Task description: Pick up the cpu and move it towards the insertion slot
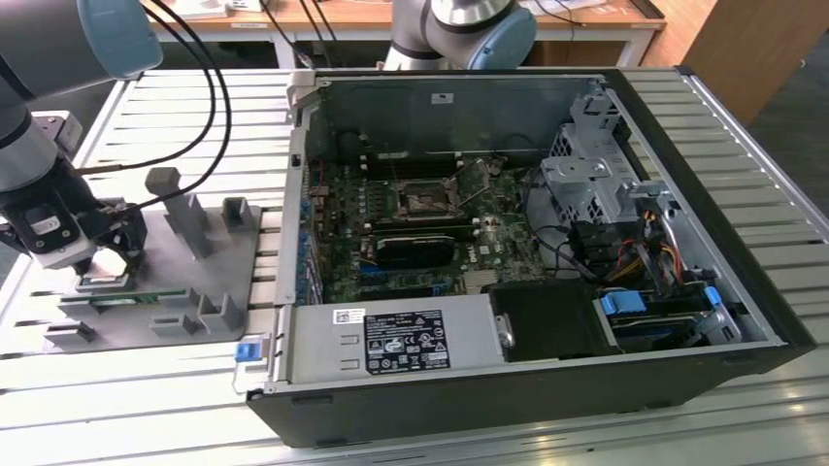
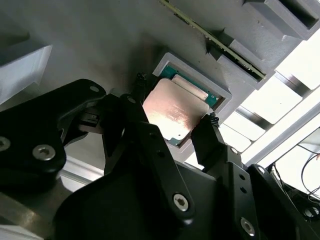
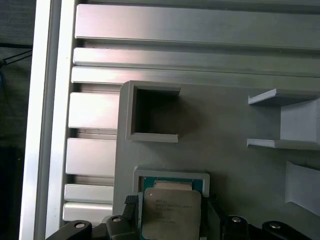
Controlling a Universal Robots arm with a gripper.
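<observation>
Exterior view: the arm reaches down over the grey fixture (image 1: 169,267), which lies on a slatted metal table (image 1: 169,97). The gripper (image 1: 97,260) hangs low over the fixture's end towards the exterior view's left, close above its surface. A green stick (image 1: 130,296) stands on its long edge in holders of the fixture just beside the gripper. An open computer case (image 1: 518,408) stands right against the fixture on the exterior view's right. The slot (image 1: 425,200) sits deep inside it on the board, well apart from the fixture and from the gripper.

Second wrist view: the cpu (image 2: 172,110) lies silver side up in a shallow square recess (image 2: 197,70) of the fixture, with a green edge showing inside the rim. The gripper (image 2: 176,100) is right over it, its dark jaws standing one at each of two opposite sides of the chip, very near its edges. I cannot tell whether they press on it or hold it. The stick (image 2: 215,40) runs along the fixture just past the recess.

First wrist view: the cpu (image 3: 170,212) sits in the same recess (image 3: 172,173), between the jaws of the gripper (image 3: 171,205). A square pocket (image 3: 126,112) of the fixture stands near the recess, and the table's slats (image 3: 200,25) run alongside the fixture's edge.
</observation>
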